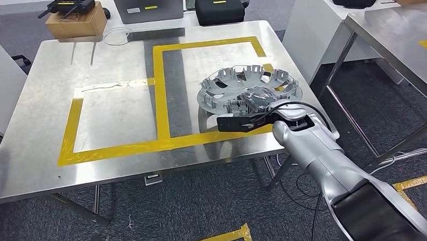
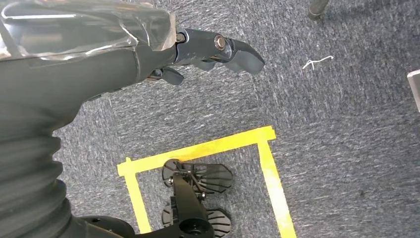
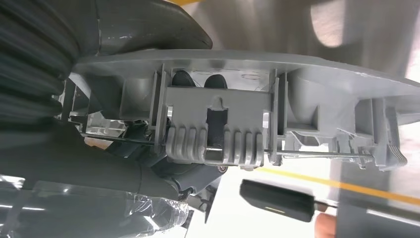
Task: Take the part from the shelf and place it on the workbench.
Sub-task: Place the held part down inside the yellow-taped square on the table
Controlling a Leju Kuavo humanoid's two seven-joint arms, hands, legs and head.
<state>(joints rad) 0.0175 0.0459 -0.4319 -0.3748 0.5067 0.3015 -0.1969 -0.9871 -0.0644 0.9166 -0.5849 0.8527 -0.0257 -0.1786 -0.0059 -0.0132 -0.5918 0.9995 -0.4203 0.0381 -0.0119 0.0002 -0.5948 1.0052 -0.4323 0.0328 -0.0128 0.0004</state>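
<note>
The part point(image 1: 239, 84) is a round grey plastic cover with ribbed clips around its rim. It lies over the right-hand section of the yellow tape outline point(image 1: 159, 86) on the steel workbench point(image 1: 111, 58). My right hand point(image 1: 254, 108) grips the part's near rim, dark fingers over the top and the thumb underneath. Up close, the part point(image 3: 223, 129) spans the right wrist view, with my right hand point(image 3: 148, 25) clamped on its edge. Whether the near rim touches the bench is unclear. My left hand point(image 2: 218, 49) hangs over the carpet and holds nothing.
At the bench's far edge stand a cardboard box point(image 1: 75, 19) with a black router on it, a grey laptop point(image 1: 145, 4) and a black case point(image 1: 219, 8). A second steel table point(image 1: 397, 30) stands to the right. The floor carries yellow tape point(image 2: 267, 163).
</note>
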